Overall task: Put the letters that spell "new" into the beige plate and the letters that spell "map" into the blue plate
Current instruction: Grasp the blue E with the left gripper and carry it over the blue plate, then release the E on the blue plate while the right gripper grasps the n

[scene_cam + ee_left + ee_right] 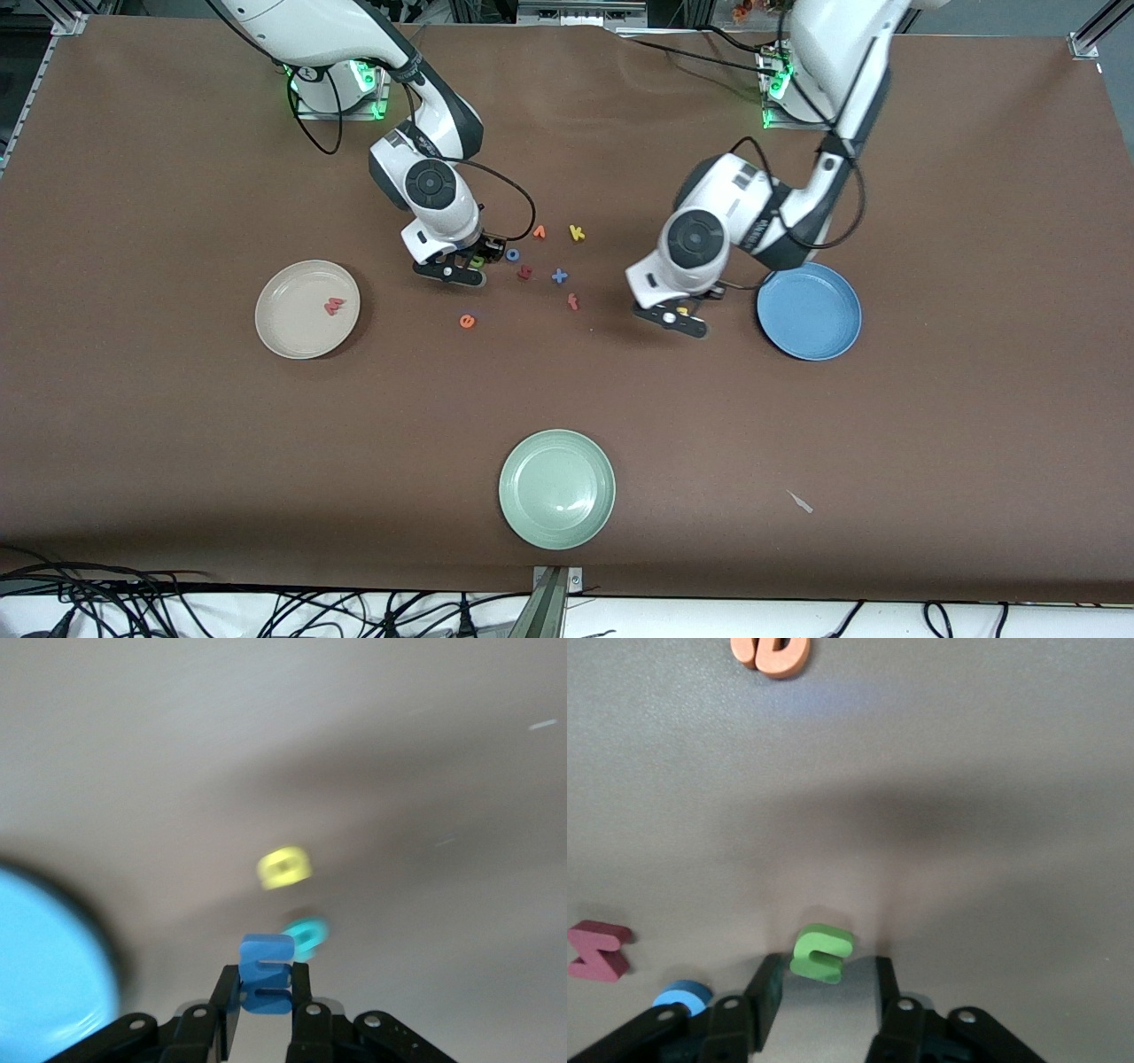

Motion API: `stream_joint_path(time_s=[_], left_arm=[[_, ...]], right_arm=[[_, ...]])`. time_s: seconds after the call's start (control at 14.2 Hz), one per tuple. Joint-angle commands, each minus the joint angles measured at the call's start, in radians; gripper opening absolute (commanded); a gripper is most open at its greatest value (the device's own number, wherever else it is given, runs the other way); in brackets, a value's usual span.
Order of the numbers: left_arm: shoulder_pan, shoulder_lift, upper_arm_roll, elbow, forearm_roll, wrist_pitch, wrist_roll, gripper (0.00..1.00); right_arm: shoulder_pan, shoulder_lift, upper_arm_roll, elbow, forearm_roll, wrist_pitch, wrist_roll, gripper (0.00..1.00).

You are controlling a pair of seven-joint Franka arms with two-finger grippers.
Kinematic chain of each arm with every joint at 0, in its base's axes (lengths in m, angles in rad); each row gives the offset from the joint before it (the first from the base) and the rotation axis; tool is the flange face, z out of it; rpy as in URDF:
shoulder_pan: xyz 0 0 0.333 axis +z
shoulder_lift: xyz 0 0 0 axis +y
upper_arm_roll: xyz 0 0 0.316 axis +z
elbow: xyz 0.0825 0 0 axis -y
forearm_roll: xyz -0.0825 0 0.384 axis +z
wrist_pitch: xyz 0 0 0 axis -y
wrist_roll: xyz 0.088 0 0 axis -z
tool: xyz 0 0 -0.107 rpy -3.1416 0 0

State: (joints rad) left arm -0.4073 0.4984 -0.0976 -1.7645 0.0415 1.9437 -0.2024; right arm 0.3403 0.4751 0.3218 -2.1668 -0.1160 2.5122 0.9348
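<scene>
My left gripper (266,973) is shut on the periwinkle-blue m (266,950), over the table beside the blue plate (808,310). Under it lie the yellow a (283,866) and the teal p (307,936). My right gripper (824,964) is down at the letter cluster, open, with the green n (822,952) between its fingers; one finger is at the n and the other stands off it. The orange e (467,321) lies alone, nearer the camera. The pink-red w (334,307) lies in the beige plate (292,337).
Loose letters lie between the arms: a blue o (512,254), a dark red letter (524,273), a blue x (559,276), an orange v (539,232), a yellow k (577,233), a red-orange one (573,301). A pale green plate (556,487) sits near the front edge.
</scene>
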Motion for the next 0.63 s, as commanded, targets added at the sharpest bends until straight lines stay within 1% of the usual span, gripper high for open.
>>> stream_joint_path(time_s=[0.0,0.14,0.21,0.28,0.35,0.42,0.49,0.56], left_arm=[[0.109,-0.023,-0.005,-0.012,0.026,-0.071,0.119,0.14],[0.175,-0.021,-0.008,-0.021,0.085,-0.075,0.169,0.15],[0.192,-0.012,-0.008,-0.029,0.102,-0.074,0.172,0.15],[0.212,-0.002,-0.008,-0.039,0.125,-0.068,0.175,0.17],[0.219,0.012,-0.01,-0.04,0.139,-0.068,0.175,0.23],[0.217,0.017,-0.01,-0.04,0.139,-0.068,0.173,0.52],[0.22,0.017,-0.01,-0.038,0.139,-0.068,0.173,1.0],[0.214,0.015,-0.011,-0.033,0.139,-0.074,0.172,1.0]], right_arm=[[-0.007,0.011,0.005,0.004,-0.017,0.019,0.004,0.47],[-0.009,0.011,0.005,0.005,-0.017,0.019,0.002,0.47],[-0.009,0.011,0.003,0.008,-0.017,0.019,0.002,0.47],[-0.01,0.011,0.003,0.012,-0.017,0.019,0.004,0.47],[-0.01,0.014,0.003,0.016,-0.017,0.019,0.002,0.48],[-0.01,0.014,0.003,0.019,-0.017,0.019,0.002,0.48],[-0.012,0.017,0.003,0.021,-0.017,0.019,0.002,0.49],[-0.012,0.02,-0.003,0.022,-0.017,0.019,0.001,0.53]])
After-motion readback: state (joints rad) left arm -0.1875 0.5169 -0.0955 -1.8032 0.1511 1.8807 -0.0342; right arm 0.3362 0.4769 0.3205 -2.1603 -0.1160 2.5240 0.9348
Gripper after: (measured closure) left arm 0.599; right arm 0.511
